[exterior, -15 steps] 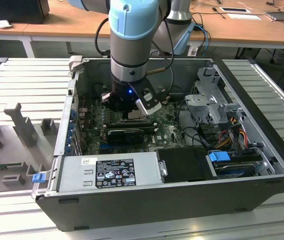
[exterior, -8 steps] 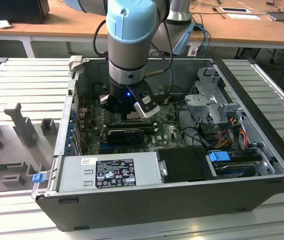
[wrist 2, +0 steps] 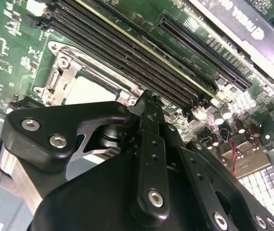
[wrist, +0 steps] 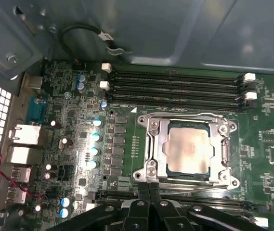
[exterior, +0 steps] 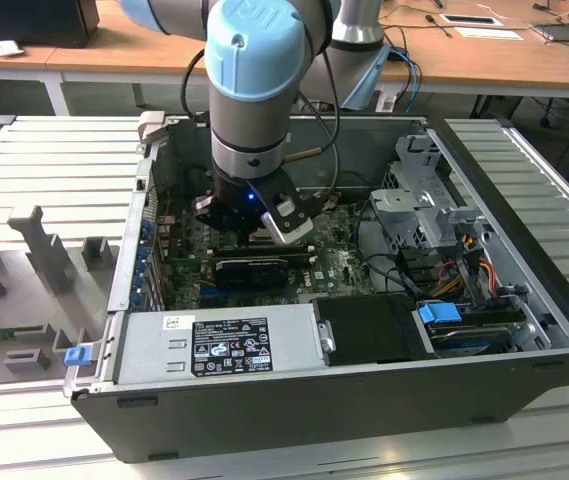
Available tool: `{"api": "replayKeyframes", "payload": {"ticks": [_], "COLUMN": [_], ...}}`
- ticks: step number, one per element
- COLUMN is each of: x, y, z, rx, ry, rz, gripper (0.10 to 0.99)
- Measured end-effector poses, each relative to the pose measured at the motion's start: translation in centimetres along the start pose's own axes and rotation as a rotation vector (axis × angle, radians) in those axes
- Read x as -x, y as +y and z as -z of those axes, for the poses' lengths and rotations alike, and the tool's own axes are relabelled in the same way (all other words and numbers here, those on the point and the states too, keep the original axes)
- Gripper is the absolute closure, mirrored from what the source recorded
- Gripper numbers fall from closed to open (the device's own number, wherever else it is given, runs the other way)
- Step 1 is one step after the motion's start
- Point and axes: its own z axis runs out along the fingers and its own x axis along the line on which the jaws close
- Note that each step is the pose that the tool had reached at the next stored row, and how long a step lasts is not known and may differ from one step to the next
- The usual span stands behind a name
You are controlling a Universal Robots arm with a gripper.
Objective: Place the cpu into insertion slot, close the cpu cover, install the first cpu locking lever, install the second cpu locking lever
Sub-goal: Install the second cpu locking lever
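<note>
Chip (wrist: 189, 148) seated in the socket (wrist: 226, 152), metal cover (wrist: 159, 144) down around it.

Pale top of the chip shows through the cover's square window in both wrist views, also at (wrist 2: 86, 90); the cover frame lies flat on the socket, screws at its corners. Four long black memory slots (wrist: 175, 89) run just beside the socket, between it and the case wall (wrist: 175, 33). Gripper (wrist: 149, 188) hangs just beside the socket on the side away from the memory slots, its two fingers (wrist: 154, 192) drawn close together, nothing between them, tips at the cover's edge; contact cannot be confirmed. In the exterior view the arm (exterior: 259, 90) reaches down into the open computer case (exterior: 484, 370), over the green board (exterior: 339, 270).
</note>
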Motion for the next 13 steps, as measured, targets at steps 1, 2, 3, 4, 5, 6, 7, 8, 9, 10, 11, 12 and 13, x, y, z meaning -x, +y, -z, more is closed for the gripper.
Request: {"api": "replayKeyframes", "payload": {"ticks": [1, 2, 3, 4, 5, 6, 7, 8, 9, 10, 11, 12, 13], "x": [-0.15, -0.26, -0.37, -0.43, -0.44, -0.45, -0.45, -0.44, -0.44, -0.44, -0.45, -0.45, -0.45], "y": [-0.03, -0.04, -0.10, -0.17, -0.21, -0.22, -0.24, -0.29, -0.31, -0.33, -0.37, -0.39, -0.43], "z": [-0.12, -0.20, -0.54, -0.81, -0.92, -1.00, -1.12, -1.30, -1.39, -1.50, -1.63, -1.73, -1.87], "rx": [0.002, 0.004, 0.008, 0.013, 0.021, 0.027, 0.032, 0.042, 0.046, 0.049, 0.053, 0.056, 0.062], "ry": [-0.0001, -0.0002, -0.0006, -0.0009, -0.0013, -0.0019, -0.0024, -0.0029, -0.0033, -0.0036, -0.0037, -0.0039, -0.0046], "rz": [0.000, 0.000, 0.000, 0.000, 0.001, 0.001, 0.001, 0.001, 0.001, 0.001, 0.001, 0.001, 0.001], "gripper": [0.980, 0.980, 0.980, 0.980, 0.980, 0.980, 0.980, 0.980, 0.980, 0.980, 0.980, 0.980, 0.980]}}
